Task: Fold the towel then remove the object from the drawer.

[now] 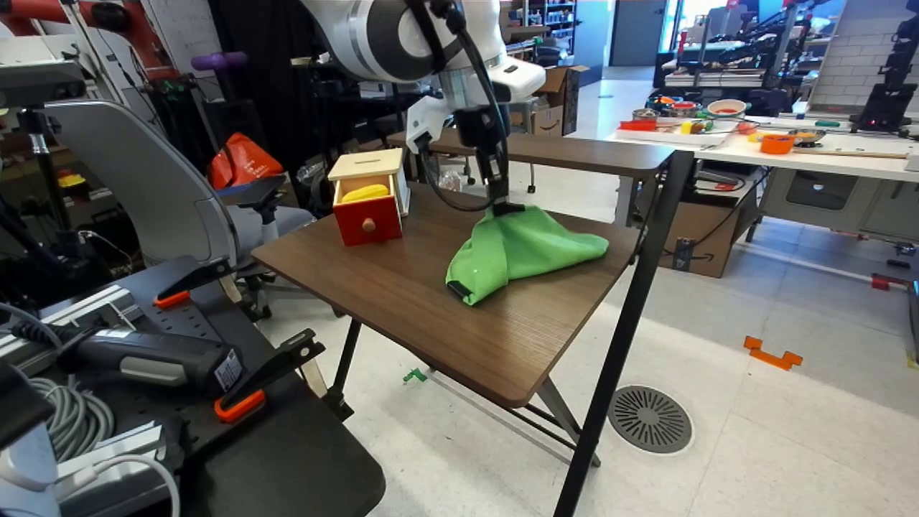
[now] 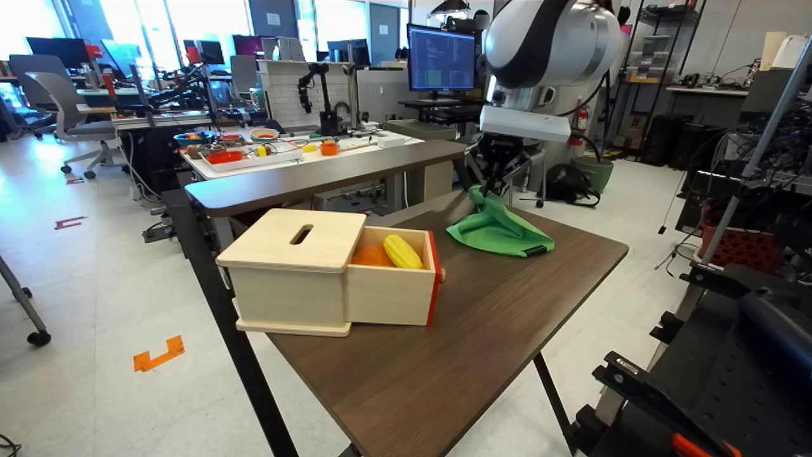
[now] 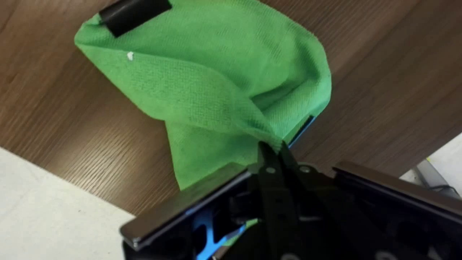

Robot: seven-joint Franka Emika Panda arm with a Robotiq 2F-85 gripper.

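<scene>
The green towel (image 1: 528, 244) lies rumpled and partly doubled over on the brown table, with black patches at its edge; it also shows in an exterior view (image 2: 498, 233) and in the wrist view (image 3: 209, 94). My gripper (image 3: 273, 146) is shut on a pinched part of the towel and lifts it into a peak. The drawer (image 2: 387, 297) with a red front (image 1: 368, 220) stands pulled out of a light wooden box (image 2: 288, 295). A yellow ridged object (image 2: 402, 252) lies in it beside an orange object (image 2: 372, 256). The drawer is out of the wrist view.
A raised brown shelf (image 1: 560, 152) runs along one side of the table (image 1: 402, 287), with a slanted black leg (image 1: 624, 345) at its end. A black cart (image 1: 301, 452) with clamps and tools stands close to the table. The wooden box sits near a table edge.
</scene>
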